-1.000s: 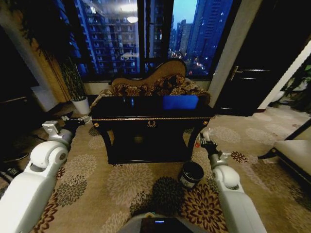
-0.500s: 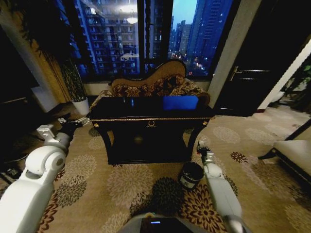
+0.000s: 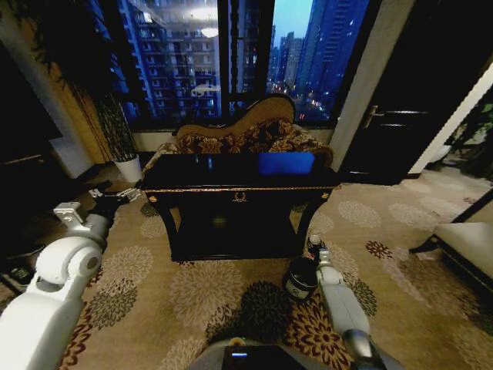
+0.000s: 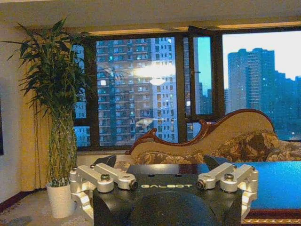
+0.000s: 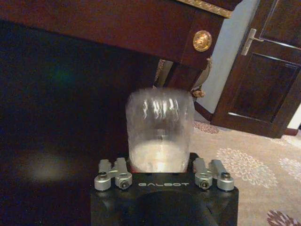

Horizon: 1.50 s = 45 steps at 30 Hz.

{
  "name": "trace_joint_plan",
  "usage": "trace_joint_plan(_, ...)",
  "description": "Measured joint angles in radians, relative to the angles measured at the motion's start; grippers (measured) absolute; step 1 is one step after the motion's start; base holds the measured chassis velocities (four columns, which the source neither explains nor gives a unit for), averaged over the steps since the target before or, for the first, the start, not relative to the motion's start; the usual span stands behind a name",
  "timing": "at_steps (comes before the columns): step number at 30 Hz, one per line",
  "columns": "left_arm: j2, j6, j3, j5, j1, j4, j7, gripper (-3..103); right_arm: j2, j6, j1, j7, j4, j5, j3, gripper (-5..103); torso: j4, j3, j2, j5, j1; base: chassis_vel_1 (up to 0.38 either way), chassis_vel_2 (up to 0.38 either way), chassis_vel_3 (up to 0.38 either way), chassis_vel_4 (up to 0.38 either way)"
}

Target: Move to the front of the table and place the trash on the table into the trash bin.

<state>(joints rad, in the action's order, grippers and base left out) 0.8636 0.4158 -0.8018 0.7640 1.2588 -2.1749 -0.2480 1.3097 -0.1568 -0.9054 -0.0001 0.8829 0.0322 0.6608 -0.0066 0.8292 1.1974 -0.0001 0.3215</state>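
The long black table (image 3: pixel 239 187) with gold trim and a blue panel (image 3: pixel 286 163) stands ahead of me. On the carpet by its front right leg sits the small black trash bin (image 3: pixel 303 277). My right gripper (image 3: pixel 313 245) hangs low just above the bin's far rim, beside that leg. In the right wrist view this gripper (image 5: pixel 160 162) is opening around the clear plastic bottle (image 5: pixel 160 129), with the table's dark underside (image 5: pixel 94 23) behind it. Left of the table, above tabletop height, my left gripper (image 3: pixel 117 196) is held out open and empty.
A patterned brown sofa (image 3: pixel 246 135) stands behind the table, under the window. A potted plant (image 3: pixel 127 166) is at the back left and a dark door (image 3: pixel 400 131) at the back right. A pale bench (image 3: pixel 462 247) juts in at the right. Flowered carpet lies in front.
My right arm has come down and inward with the bottle, from beside the table's right leg to just over the bin. The left arm has stayed at about the same height.
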Motion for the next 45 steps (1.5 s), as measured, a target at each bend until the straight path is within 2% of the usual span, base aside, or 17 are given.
trace_joint_plan(2,-0.001,0.0,0.0,0.0,0.001,-0.003,0.0,100,-0.002,-0.001,-0.004,0.0,0.004,-0.007,0.0,58,0.0001,0.0,0.0,0.0,0.0,0.0,0.0,0.0,0.0)
trace_joint_plan(3,-0.003,0.0,0.001,0.0,0.002,-0.006,-0.001,100,-0.007,-0.003,-0.01,0.0,0.009,-0.018,0.0,69,0.0,0.0,0.0,0.0,0.0,0.0,0.0,0.0,0.0)
trace_joint_plan(5,-0.005,0.0,0.001,0.0,0.002,-0.008,-0.002,100,-0.009,-0.004,-0.013,0.0,0.012,-0.028,0.0,69,-0.0001,0.0,0.0,0.0,0.0,0.0,0.0,0.0,0.0)
trace_joint_plan(6,-0.008,0.0,0.001,0.0,0.001,-0.01,-0.004,100,-0.011,-0.005,-0.016,0.0,0.016,-0.038,0.0,80,0.0,0.0,0.0,0.0,0.0,0.0,0.0,0.0,0.0)
trace_joint_plan(8,-0.009,0.0,0.001,0.0,0.0,-0.012,-0.006,100,-0.012,-0.006,-0.019,0.0,0.021,-0.043,0.0,80,0.0,0.0,0.0,0.0,0.0,0.0,0.0,0.0,0.0)
trace_joint_plan(11,-0.015,-0.001,0.001,0.003,-0.002,-0.019,-0.017,100,-0.012,-0.007,-0.032,0.0,0.059,-0.057,0.004,95,0.0001,0.0,0.0,0.0001,0.0,0.0,0.0,0.0,0.0)
trace_joint_plan(13,-0.015,-0.002,0.001,0.003,-0.002,-0.021,-0.02,100,-0.012,-0.007,-0.041,0.0,0.083,-0.073,0.005,99,0.0001,0.0,0.0,0.0001,0.0,0.0,0.0,0.0,0.0)
trace_joint_plan(15,-0.011,-0.006,0.003,0.004,-0.002,-0.022,-0.023,100,-0.012,-0.007,-0.093,0.0,0.217,-0.148,0.005,100,0.0001,0.0,0.0,0.0,0.0,0.0,0.0,0.0,0.0)
trace_joint_plan(17,-0.009,-0.01,0.004,0.003,-0.003,-0.021,-0.023,100,-0.01,-0.009,-0.107,0.0,0.255,-0.17,0.003,100,0.0,0.0,0.0,-0.0002,0.0,0.0,0.0,0.0,0.0)
trace_joint_plan(20,0.005,-0.046,0.02,-0.018,-0.002,-0.013,-0.022,100,0.003,0.005,-0.246,0.001,0.547,-0.3,-0.007,100,-0.0001,0.0,0.0,0.0003,0.0,0.0,0.0,0.0,0.0)
trace_joint_plan(21,0.005,-0.046,0.02,-0.018,-0.002,-0.013,-0.022,100,0.003,0.005,-0.246,0.001,0.547,-0.3,-0.007,100,-0.0001,0.0,0.0,0.0003,0.0,0.0,0.0,0.0,0.0)
trace_joint_plan(24,0.019,-0.076,0.027,-0.035,0.004,-0.013,-0.003,100,0.012,0.106,-0.377,0.001,0.894,-0.437,-0.026,100,0.0001,0.0,0.0,-0.0003,0.0,0.0,0.0,0.0,0.0)
trace_joint_plan(26,0.021,-0.078,0.027,-0.037,0.004,-0.015,-0.001,100,0.012,0.122,-0.394,0.001,0.938,-0.448,-0.03,100,0.0003,0.0,0.0,0.0001,0.0,0.0,0.0,0.0,0.0)
trace_joint_plan(27,0.025,-0.081,0.028,-0.038,0.005,-0.019,0.004,100,0.01,0.15,-0.433,0.001,1.053,-0.464,-0.038,100,0.0003,0.0,0.0,-0.0003,0.0,0.0,0.0,0.0,0.0)
trace_joint_plan(29,0.029,-0.084,0.034,-0.042,0.003,-0.021,0.01,100,0.009,0.168,-0.494,0.0,1.171,-0.442,-0.051,100,0.0001,0.0,0.0,-0.0003,0.0,0.0,0.0,0.0,0.0)
trace_joint_plan(33,0.034,-0.085,0.042,-0.046,-0.003,-0.021,0.018,100,0.022,0.187,-0.568,0.001,1.265,-0.386,-0.052,100,-0.0002,0.0,0.0,-0.0001,0.0,0.0,0.0,0.0,0.0)
trace_joint_plan(45,0.033,-0.089,0.056,-0.053,-0.016,-0.004,0.031,100,0.026,0.166,-0.573,0.0,1.253,-0.326,-0.038,100,0.0002,0.0,0.0,0.0,0.0,0.011,-0.02,-0.011,0.017)
